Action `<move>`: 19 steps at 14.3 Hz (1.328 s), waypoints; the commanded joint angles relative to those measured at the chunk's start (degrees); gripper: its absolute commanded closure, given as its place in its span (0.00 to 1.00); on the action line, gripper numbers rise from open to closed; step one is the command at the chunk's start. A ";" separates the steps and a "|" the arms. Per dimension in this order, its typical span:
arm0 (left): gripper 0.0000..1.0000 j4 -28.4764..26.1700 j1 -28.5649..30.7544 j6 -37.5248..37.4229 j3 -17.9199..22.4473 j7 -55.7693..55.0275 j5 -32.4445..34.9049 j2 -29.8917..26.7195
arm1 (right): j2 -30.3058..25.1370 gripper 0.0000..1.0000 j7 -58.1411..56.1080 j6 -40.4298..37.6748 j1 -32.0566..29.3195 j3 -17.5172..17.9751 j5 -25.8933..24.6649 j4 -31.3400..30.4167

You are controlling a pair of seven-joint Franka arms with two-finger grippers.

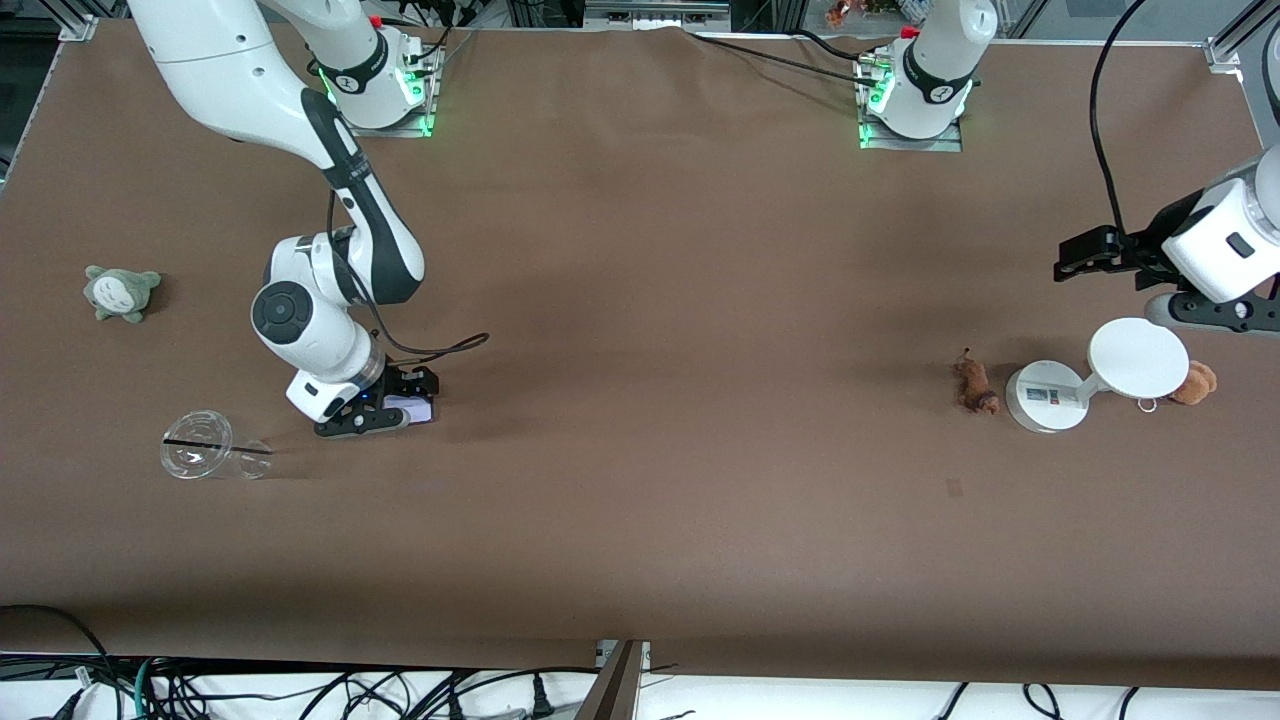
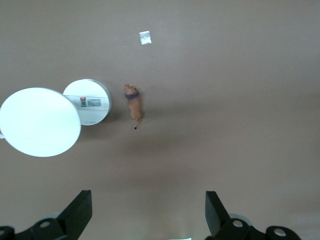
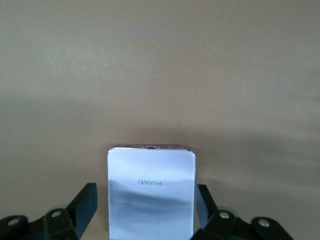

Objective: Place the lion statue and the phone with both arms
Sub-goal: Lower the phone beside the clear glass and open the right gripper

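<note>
We found the right gripper straddling the phone, flat on the table near the right arm's end, fingers wide apart. The left gripper, spread wide, waited above the lion statue near the left arm's end. Lifting carelessly risked dragging the phone.

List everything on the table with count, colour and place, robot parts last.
phone: one, pale lilac-white, flat on the table between the right hand's fingers, toward the right arm's end.
lion statue: one, reddish-brown, beside the white stand, toward the left arm's end.
white stand: one, round base with raised disc.
orange-brown plush: one, beside the stand's disc.
grey-green plush: one, at the right arm's end.
clear plastic cup: one, lying on its side, nearer the camera than the grey-green plush.
right hand: low, around the phone.
left hand: open, raised, waiting.
</note>
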 commanded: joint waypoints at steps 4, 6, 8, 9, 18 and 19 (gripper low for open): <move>0.00 1.35 -0.95 -1.28 0.55 0.70 -5.49 0.43 | -3.88 0.12 -0.40 -2.32 -0.20 -0.79 1.19 -2.50; 0.00 0.91 -0.86 -1.37 0.55 0.79 -5.31 0.34 | -6.60 0.12 -0.32 -7.50 -0.20 -1.23 1.19 -2.41; 0.00 0.47 -1.12 -1.37 0.46 0.79 -3.48 0.43 | -7.32 0.12 -0.23 -9.19 -0.20 -1.32 1.10 -2.14; 0.00 0.55 -1.47 -1.37 0.37 0.62 -1.29 0.43 | -7.32 0.12 -0.32 -9.19 -0.20 -1.32 1.10 -2.06; 0.00 1.26 0.37 1.53 0.81 0.44 -0.92 1.57 | -10.73 0.09 -0.76 -12.86 -0.11 -1.23 1.02 -0.91; 0.00 1.26 0.02 1.53 0.81 0.44 -0.31 1.74 | -13.10 0.06 -0.23 -15.67 -0.11 -1.23 1.10 -0.91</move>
